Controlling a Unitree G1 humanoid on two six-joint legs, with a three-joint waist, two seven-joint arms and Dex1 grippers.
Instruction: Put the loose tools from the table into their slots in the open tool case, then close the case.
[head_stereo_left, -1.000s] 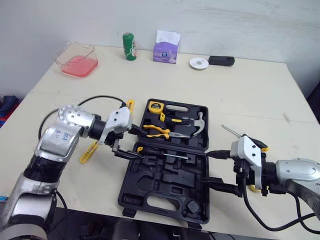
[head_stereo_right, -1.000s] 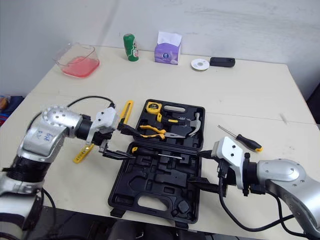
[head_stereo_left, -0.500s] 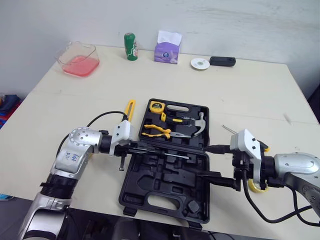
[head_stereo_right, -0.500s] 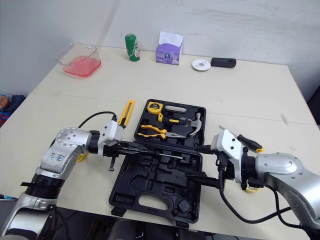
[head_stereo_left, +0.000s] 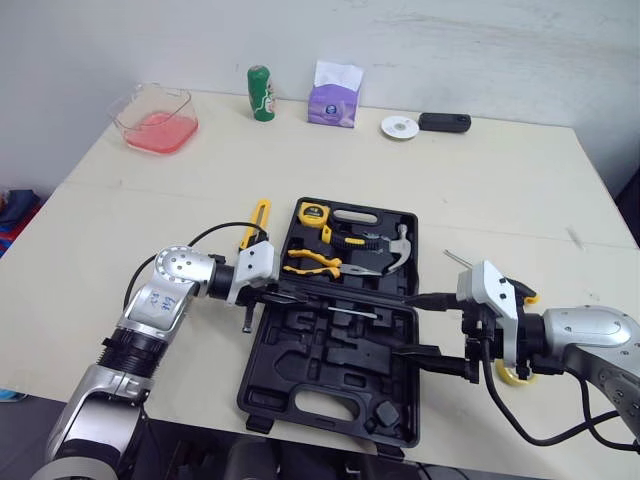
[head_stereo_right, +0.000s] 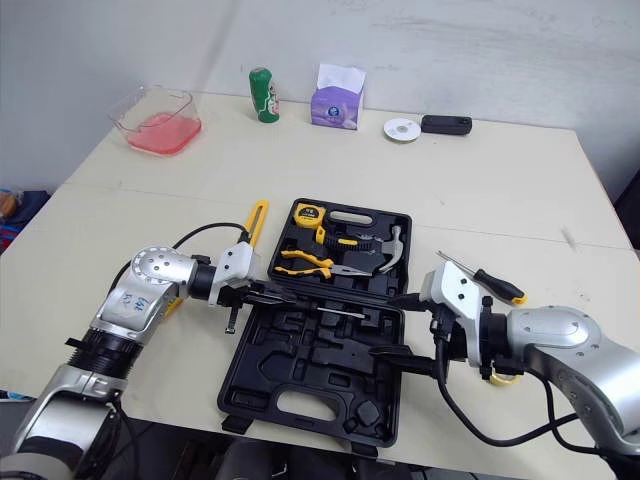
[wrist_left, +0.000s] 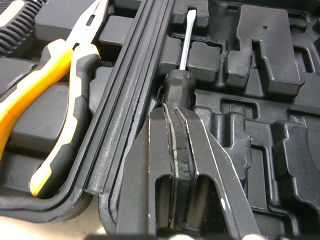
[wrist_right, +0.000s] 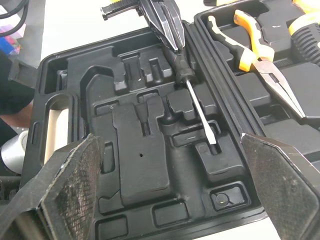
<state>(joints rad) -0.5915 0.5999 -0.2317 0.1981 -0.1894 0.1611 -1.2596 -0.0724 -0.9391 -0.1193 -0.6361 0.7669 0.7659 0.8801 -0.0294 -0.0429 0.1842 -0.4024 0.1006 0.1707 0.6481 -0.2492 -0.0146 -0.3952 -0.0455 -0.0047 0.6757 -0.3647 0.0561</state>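
The black tool case (head_stereo_left: 330, 385) lies open mid-table. Its far half holds yellow pliers (head_stereo_left: 315, 263), a hammer (head_stereo_left: 396, 244) and a tape measure (head_stereo_left: 312, 212). A flat screwdriver (wrist_left: 186, 45) lies in a slot of the near half. My left gripper (head_stereo_left: 300, 298) is shut, its tips over the middle of that screwdriver's black handle (wrist_left: 180, 85), not around it. My right gripper (head_stereo_right: 388, 325) stands open over the near half's right side, holding nothing. A loose black-and-yellow screwdriver (head_stereo_right: 492, 281) lies right of the case. A yellow tool (head_stereo_left: 259, 215) lies left of it.
Along the table's far edge stand a pink container (head_stereo_left: 156, 118), a green can (head_stereo_left: 260, 93), a purple tissue pack (head_stereo_left: 334, 95), a white disc (head_stereo_left: 399, 127) and a black device (head_stereo_left: 443, 122). A yellow ring-shaped item (head_stereo_left: 515, 375) sits under my right forearm.
My left gripper has shut and moved from the case's left edge into the near half, up to the slotted screwdriver's handle. The right gripper has hardly moved.
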